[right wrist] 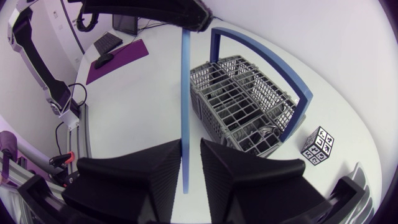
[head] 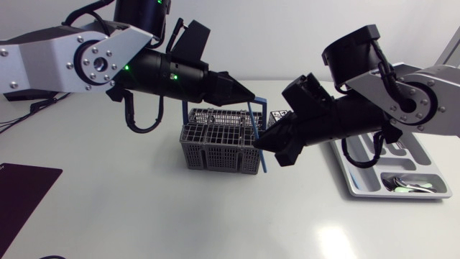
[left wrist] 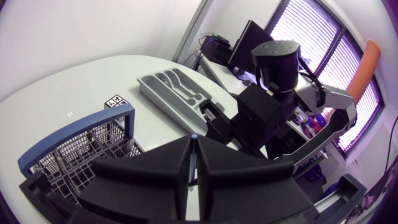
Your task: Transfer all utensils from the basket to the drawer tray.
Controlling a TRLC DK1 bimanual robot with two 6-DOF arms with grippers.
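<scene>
The grey wire basket point(head: 215, 144) stands near the middle of the table point(head: 144, 216), and its blue hoop handle point(right wrist: 292, 81) is upright. A small patterned cube point(head: 279, 115) sits just beside the basket, on the side toward the tray.

A long, flat, blue utensil point(head: 255, 126) hangs upright in the air at the basket's right-hand end, beside the hoop handle. What kind of utensil it is cannot be told.

The left gripper point(head: 248, 93) reaches in above the basket with its fingers pressed together on the utensil's top end. From the left wrist view only a pale sliver shows between them.

The right gripper point(head: 266, 140) comes in lower, from the tray side, and sits level with the utensil's lower part. In the right wrist view its fingers stand a little apart with the blue strip point(right wrist: 185, 93) between them. The strip lies against one finger and a gap shows at the other, so this gripper has not clamped it.

The grey drawer tray point(head: 370, 176) lies near the table's right edge, partly under the right arm. Some cutlery point(head: 410, 185) rests in its compartment nearest the front edge. A dark purple mat point(head: 21, 194) lies at the left edge.
</scene>
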